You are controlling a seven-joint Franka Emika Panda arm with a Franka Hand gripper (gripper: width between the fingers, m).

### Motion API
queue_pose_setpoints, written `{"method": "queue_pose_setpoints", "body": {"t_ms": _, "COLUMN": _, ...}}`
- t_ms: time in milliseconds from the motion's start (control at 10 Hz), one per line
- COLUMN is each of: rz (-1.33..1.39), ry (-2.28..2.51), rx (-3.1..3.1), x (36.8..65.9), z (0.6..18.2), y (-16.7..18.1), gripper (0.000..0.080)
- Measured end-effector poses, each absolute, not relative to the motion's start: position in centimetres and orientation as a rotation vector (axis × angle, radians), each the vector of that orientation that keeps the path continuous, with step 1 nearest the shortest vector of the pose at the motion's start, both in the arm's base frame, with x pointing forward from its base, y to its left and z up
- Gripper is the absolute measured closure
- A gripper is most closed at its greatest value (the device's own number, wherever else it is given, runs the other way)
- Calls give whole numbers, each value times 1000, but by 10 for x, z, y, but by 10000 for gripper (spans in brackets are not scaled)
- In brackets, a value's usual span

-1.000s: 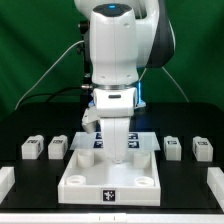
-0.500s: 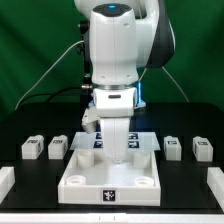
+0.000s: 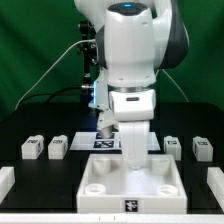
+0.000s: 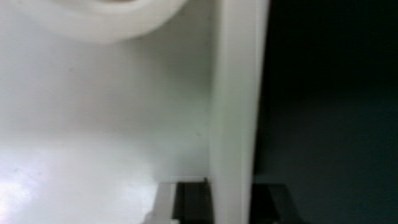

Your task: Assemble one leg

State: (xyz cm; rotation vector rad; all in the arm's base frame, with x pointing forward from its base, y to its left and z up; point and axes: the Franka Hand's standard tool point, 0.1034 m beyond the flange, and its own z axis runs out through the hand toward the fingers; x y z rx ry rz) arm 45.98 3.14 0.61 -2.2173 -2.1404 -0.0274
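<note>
Legs: four – leg (image 3: 31,148), leg (image 3: 57,147), leg (image 3: 172,146), leg (image 3: 202,149). Tray (image 3: 100,199): one. Marker board (image 3: 103,143): one. Robot arm (image 3: 135,50): one.

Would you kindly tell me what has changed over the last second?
The gripper shifted toward the exterior view's right, and the tray went with it, right and nearer the camera; whether it is clamped is unclear. The four legs and the marker board stayed put.

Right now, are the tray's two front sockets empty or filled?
Empty: both front sockets show as open round holes in the tray. All four legs lie outside it on the table.
</note>
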Motion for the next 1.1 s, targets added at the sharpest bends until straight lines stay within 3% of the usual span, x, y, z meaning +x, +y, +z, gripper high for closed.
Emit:
{"method": "queue_pose_setpoints", "body": {"t_ms": 500, "rz": -106, "ry": -2164, "rx": -2179, "x": 492, "z": 6, "y": 73, "gripper": 742}}
{"method": "queue_pose_setpoints", "body": {"t_ms": 1100, "rz": -91, "ry": -2146, "rx": -2184, "x": 496, "z": 5, "y": 75, "gripper": 741}}
